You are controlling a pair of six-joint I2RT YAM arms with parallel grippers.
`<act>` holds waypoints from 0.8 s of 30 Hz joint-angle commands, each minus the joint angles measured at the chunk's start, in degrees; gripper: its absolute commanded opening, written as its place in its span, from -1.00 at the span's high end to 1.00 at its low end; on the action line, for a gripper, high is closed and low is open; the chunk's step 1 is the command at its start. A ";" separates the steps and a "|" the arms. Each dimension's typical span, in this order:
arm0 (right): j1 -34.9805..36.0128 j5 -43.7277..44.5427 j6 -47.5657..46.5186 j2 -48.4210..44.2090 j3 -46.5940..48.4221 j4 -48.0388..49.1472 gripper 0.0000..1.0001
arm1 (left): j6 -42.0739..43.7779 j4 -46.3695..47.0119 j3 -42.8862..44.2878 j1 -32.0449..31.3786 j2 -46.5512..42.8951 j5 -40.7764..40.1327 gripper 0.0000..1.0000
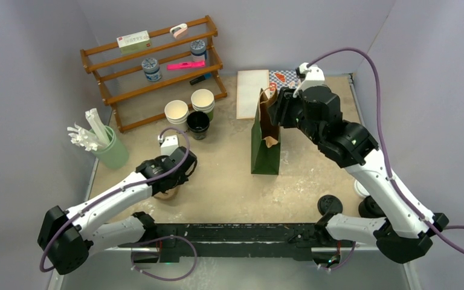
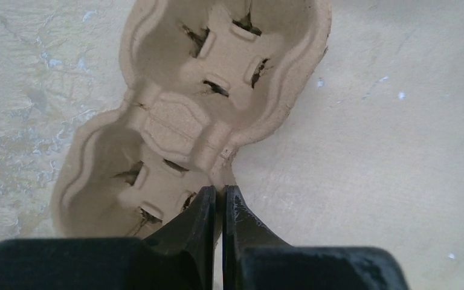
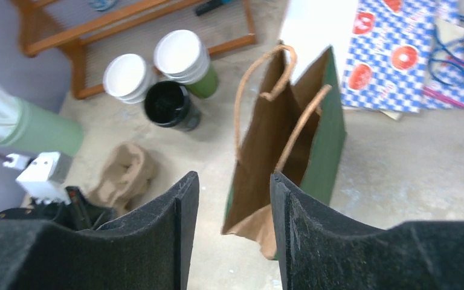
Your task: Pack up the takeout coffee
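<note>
No green cup with a black lid shows, so the takeout coffee is out of view. Two black round things [image 1: 329, 204] lie at front right; whether a cup stands under them I cannot tell. A brown moulded-pulp cup carrier [image 2: 175, 121] lies on the table, seen under the left arm [image 1: 166, 194]. My left gripper [image 2: 219, 190] is shut on its near rim. A green paper bag [image 1: 266, 151] with a brown inside stands open mid-table. My right gripper [image 3: 232, 181] hovers open just above the bag's mouth [image 3: 278, 133], holding nothing.
A wooden shelf [image 1: 157, 66] stands at back left. In front of it are stacked white-lined cups [image 1: 202, 99], [image 1: 176, 112] and an all-black cup [image 1: 197, 124]. A mint holder of white pieces [image 1: 112, 151] is at left. A white board [image 1: 251, 93] and checkered paper [image 3: 393, 54] lie behind the bag.
</note>
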 commanded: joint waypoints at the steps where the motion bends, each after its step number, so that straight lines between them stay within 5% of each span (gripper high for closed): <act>1: -0.19 -17.03 -2.30 2.91 6.20 0.25 0.02 | 1.03 -0.98 5.23 0.23 -4.21 1.62 0.95; 5: 1.13 -28.56 -0.73 7.14 5.77 3.30 0.08 | 1.07 -0.36 6.29 0.23 -6.75 3.34 0.95; 15: 12.27 -32.35 8.46 15.82 -4.88 18.01 0.27 | 1.14 2.35 5.08 0.18 -6.25 5.84 0.94; 24: 16.50 -33.77 14.95 19.78 -18.39 32.15 0.21 | -0.41 6.67 0.56 0.22 -5.76 7.35 0.94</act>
